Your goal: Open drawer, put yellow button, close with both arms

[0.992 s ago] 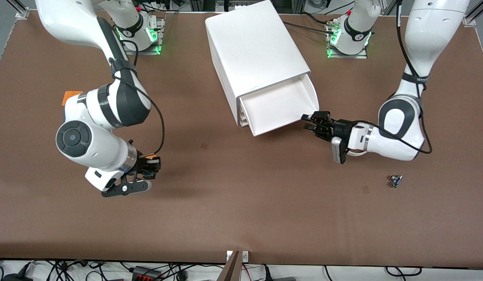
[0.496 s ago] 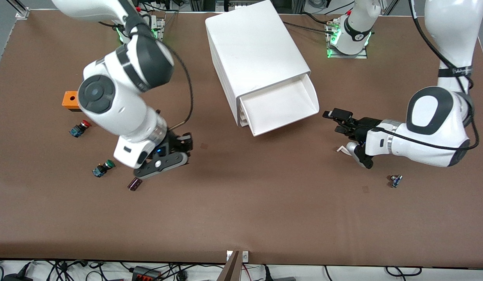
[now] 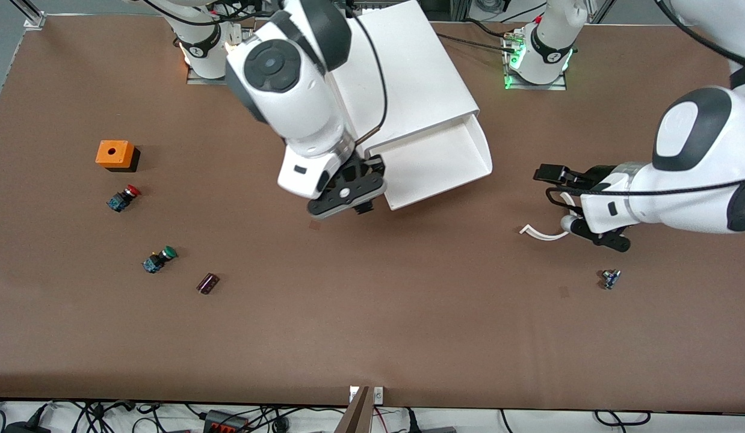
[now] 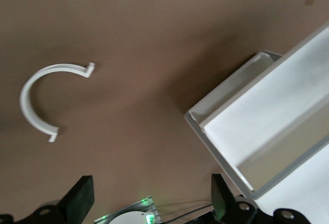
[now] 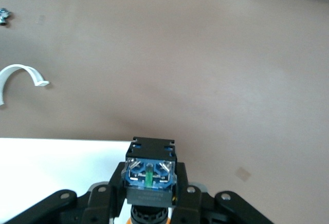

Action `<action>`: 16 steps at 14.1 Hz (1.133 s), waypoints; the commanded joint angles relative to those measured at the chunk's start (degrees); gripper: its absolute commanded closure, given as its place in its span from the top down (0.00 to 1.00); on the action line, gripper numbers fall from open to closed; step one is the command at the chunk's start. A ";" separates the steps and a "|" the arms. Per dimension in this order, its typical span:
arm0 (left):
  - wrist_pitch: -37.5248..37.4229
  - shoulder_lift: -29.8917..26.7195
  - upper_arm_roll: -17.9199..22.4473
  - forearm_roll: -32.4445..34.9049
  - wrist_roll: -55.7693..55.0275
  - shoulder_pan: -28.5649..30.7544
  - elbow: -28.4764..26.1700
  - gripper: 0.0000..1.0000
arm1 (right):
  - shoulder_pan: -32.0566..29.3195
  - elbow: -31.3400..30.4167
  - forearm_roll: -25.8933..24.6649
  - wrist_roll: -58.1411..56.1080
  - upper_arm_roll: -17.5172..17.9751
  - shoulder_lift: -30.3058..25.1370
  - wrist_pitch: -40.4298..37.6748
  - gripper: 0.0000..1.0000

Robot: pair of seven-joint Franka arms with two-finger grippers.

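Front view, centre of frame: the right gripper point(image 3: 354, 191) hangs over the front corner of the open drawer point(image 3: 435, 165), the top tray of the cabinet point(image 3: 402, 84), pulled out toward the lower right. The step in hand appears to be the carry of the button point(image 5: 149, 179) to the drawer. In the right wrist view, bottom centre, the fingers point(image 5: 105, 203) are closed on it; its blue side faces the camera and the orange cap points toward the bottom edge of the picture, so its long axis is roughly level. Next, a short shift over the tray floor, then release, seems needed. At right of the front view, the left gripper point(image 3: 559, 180) waits above the tabletop near a white clip point(image 3: 538, 231), its fingers well apart and empty.
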 commanded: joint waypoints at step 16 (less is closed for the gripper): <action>-0.98 -0.31 0.21 14.62 -1.77 -1.21 10.62 1.00 | 12.60 1.49 -0.39 15.74 -1.00 6.79 2.65 0.00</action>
